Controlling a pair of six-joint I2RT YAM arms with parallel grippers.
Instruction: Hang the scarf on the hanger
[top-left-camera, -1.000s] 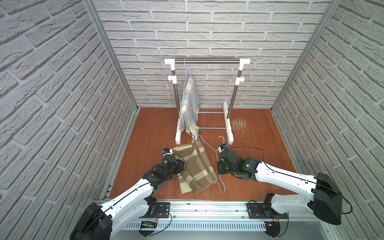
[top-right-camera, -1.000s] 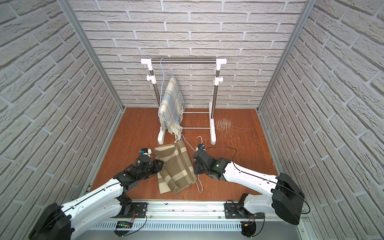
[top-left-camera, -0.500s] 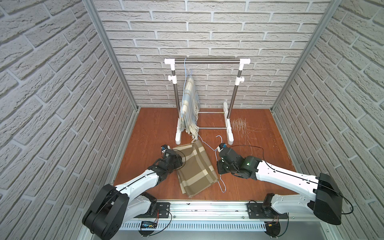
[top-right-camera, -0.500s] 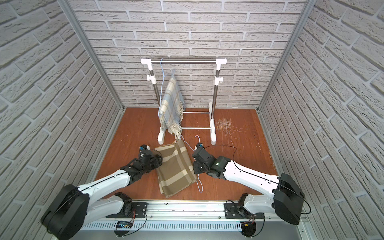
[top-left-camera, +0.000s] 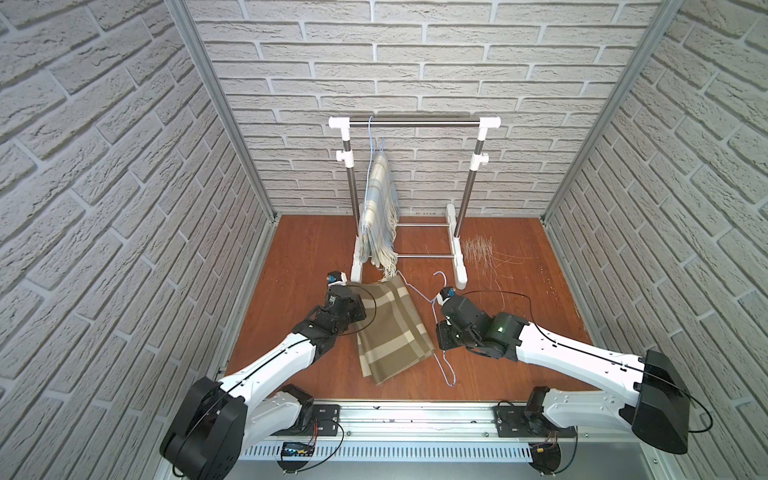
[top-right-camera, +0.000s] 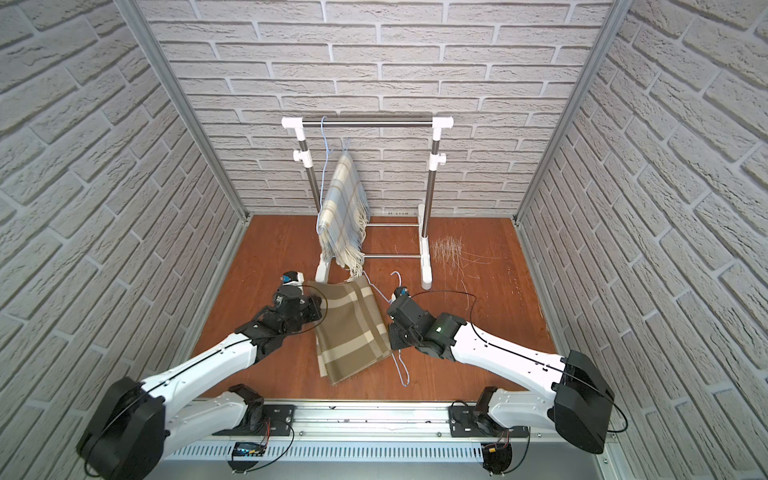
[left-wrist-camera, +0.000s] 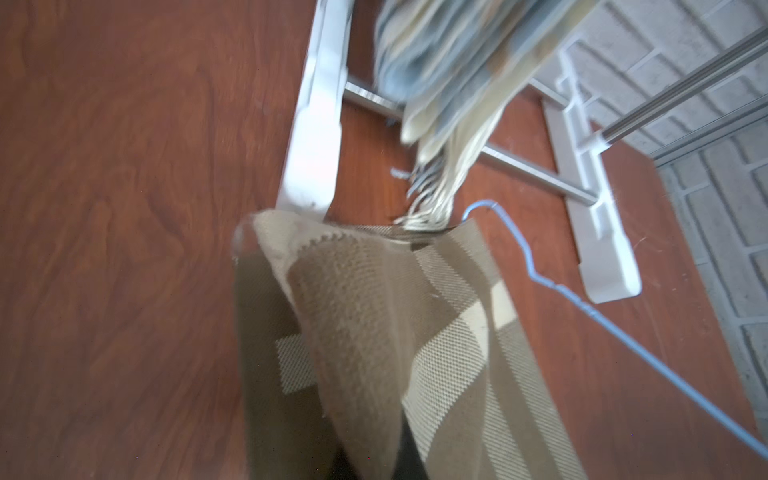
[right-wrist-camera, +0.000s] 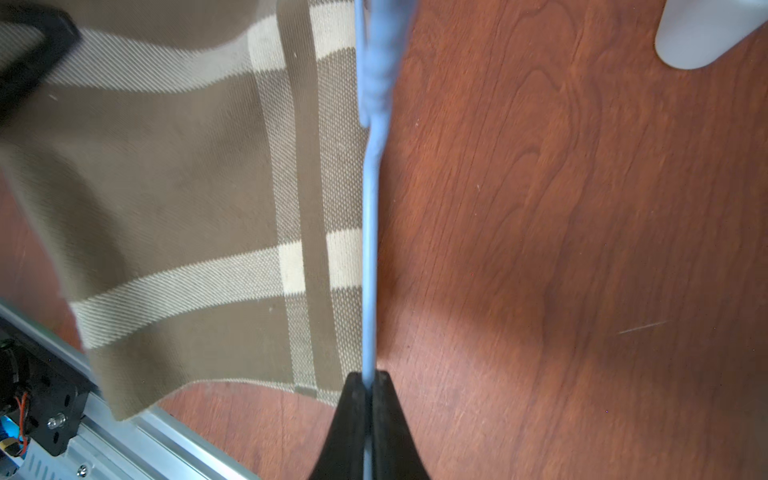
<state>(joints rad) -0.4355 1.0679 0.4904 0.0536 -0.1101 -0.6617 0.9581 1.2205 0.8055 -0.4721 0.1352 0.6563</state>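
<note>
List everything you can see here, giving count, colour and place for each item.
brown scarf: one, brown check, on the floor
floor hanger: one, blue wire, along the brown scarf's edge
rack: one, white and silver, by the back wall
pale scarf: one, blue and cream, hanging on the rack
rack hanger: one, blue wire, on the rack's bar
loose threads: scattered, pale, beside the rack's foot
left gripper: one, black, shut on brown scarf
right gripper: one, black, shut on floor hanger

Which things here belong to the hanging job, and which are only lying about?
Job: brown scarf, blue hanger.
Only lying about: rack, pale scarf hanging from it, loose threads beside its foot.
</note>
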